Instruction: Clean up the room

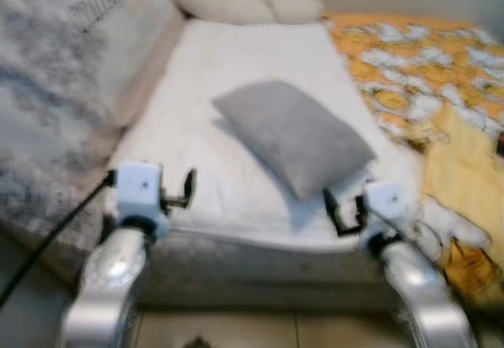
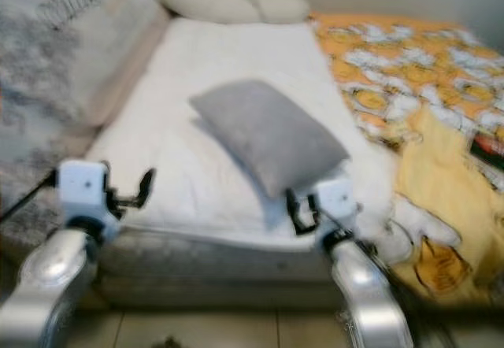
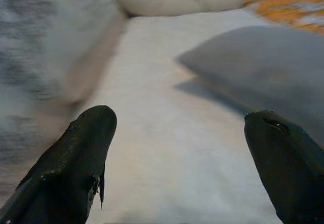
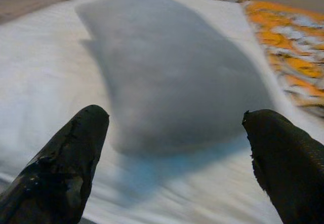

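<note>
A grey pillow (image 1: 295,135) lies slantwise on the white sheet (image 1: 236,72) of a bed. My right gripper (image 1: 340,210) hovers open at the bed's near edge, just short of the pillow's near corner (image 4: 152,127); both black fingers (image 4: 66,168) frame the pillow. Over the sheet's near left corner my left gripper (image 1: 186,190) is held open, the pillow (image 3: 263,67) lying off to its right. Nothing sits between either pair of fingers. The pictures are blurred.
A grey patterned blanket (image 1: 55,88) covers the bed's left side. An orange and yellow cartoon-print cover (image 1: 429,72) drapes the right side and hangs off the edge. A cream bolster (image 1: 236,3) lies at the head. Tiled floor (image 1: 260,328) shows below.
</note>
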`<state>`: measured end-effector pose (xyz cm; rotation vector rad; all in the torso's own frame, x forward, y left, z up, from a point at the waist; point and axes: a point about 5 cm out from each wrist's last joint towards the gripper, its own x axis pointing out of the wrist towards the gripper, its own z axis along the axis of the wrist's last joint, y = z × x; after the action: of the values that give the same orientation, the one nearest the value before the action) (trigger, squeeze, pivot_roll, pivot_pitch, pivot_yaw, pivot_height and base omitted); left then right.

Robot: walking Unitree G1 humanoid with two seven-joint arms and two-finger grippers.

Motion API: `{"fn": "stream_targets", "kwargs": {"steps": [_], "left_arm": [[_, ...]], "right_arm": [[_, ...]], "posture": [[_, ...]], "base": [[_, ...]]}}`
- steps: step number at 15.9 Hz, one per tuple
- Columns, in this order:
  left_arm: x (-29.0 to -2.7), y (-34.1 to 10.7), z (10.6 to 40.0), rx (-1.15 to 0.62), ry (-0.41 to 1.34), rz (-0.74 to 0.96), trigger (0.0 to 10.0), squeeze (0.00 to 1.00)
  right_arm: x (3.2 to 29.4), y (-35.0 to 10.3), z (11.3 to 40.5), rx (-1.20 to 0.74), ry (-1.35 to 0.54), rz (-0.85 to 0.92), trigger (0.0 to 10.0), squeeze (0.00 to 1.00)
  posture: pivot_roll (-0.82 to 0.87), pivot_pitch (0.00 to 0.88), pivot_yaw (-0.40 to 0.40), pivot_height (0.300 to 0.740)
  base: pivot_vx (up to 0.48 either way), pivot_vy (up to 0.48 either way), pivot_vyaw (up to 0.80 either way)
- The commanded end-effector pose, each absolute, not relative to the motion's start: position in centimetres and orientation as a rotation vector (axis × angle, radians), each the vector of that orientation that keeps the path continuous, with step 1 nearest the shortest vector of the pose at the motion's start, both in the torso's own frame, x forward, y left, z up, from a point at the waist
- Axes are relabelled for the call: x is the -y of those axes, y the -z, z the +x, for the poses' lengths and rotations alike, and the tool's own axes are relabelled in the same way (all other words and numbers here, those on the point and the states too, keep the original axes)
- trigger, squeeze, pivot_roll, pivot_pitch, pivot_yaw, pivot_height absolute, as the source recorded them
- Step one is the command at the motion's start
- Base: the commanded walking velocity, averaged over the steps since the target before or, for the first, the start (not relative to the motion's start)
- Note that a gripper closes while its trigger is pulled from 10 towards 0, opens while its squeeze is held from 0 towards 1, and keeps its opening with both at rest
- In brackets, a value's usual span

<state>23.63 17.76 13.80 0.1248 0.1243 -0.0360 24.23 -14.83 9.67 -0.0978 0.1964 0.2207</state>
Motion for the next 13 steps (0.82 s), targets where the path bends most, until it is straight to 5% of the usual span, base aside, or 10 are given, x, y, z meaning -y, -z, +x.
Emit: {"fn": "stream_targets", "kwargs": {"steps": [1, 13], "left_arm": [[-17.0, -14.1, 23.9, -0.111, 0.064, 0.118, 10.0, 0.00], [-15.7, -14.4, 24.7, -0.102, 0.145, 0.149, 10.0, 0.00]], "right_arm": [[15.9, -10.1, 24.3, -0.185, -0.202, -0.117, 10.0, 0.00], [16.1, -10.1, 23.9, -0.171, -0.186, -0.050, 10.0, 0.00]], "posture": [[0.05, 0.000, -0.012, 0.740], [0.04, 0.000, 0.009, 0.740]], "base": [[0.352, 0.000, 0.00], [0.337, 0.000, 0.00]]}}
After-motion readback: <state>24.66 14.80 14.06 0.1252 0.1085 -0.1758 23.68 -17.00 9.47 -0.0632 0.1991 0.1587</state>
